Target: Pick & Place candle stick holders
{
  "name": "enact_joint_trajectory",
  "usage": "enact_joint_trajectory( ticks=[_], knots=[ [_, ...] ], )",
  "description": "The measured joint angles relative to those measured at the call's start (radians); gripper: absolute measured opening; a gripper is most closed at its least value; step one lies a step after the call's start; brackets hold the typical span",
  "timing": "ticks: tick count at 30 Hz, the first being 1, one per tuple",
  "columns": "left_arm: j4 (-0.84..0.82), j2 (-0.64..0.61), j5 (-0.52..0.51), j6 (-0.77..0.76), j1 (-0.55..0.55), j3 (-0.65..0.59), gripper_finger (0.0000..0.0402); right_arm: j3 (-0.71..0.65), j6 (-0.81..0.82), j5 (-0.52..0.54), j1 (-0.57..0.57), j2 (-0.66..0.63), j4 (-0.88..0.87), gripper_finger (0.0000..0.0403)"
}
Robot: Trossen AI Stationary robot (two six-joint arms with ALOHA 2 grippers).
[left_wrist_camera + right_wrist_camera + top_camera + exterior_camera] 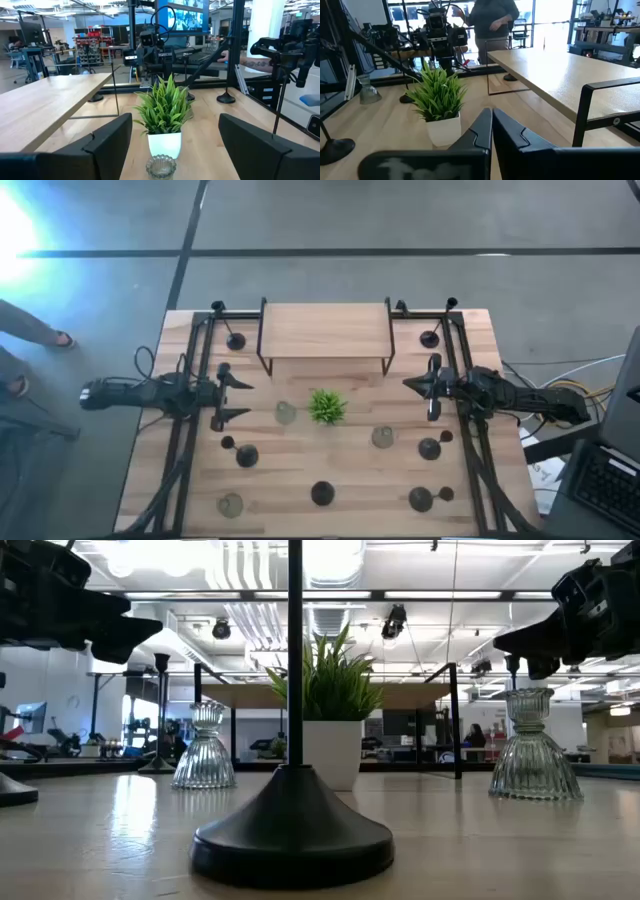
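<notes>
Candle stick holders [322,493] number about six black domed metal and three ribbed glass [286,412]; left gripper [240,398] released, right gripper [410,384] clenched empty.

Low view: the nearest black holder [292,830] shows its domed base whole, but its stem runs out at the picture's top edge, so its cup is unseen. A second black base [14,788] is cut by the left edge. Left wrist view: the glass holder [160,166] before the plant [164,107] is cut at the bottom edge. Right wrist view: a person [492,22] beyond the worktop [400,120] is cut off at the top edge.
</notes>
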Motion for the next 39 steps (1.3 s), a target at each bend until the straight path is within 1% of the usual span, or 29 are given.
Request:
enact_joint_trajectory(
  ticks=[33,37,39],
  knots=[
    [0.0,0.0,0.0,0.0,-0.001,0.0,0.03,0.0,-0.002,0.0,0.0,0.0,0.0,0.0008],
    [0.0,0.0,0.0,0.0,-0.001,0.0,0.03,0.0,-0.006,0.001,0.0,0.0,0.028,0.0009],
    [0.0,0.0,0.0,0.0,-0.001,0.0,0.03,0.0,-0.003,0.002,0.0,0.001,0.071,0.0008]
  ],
)
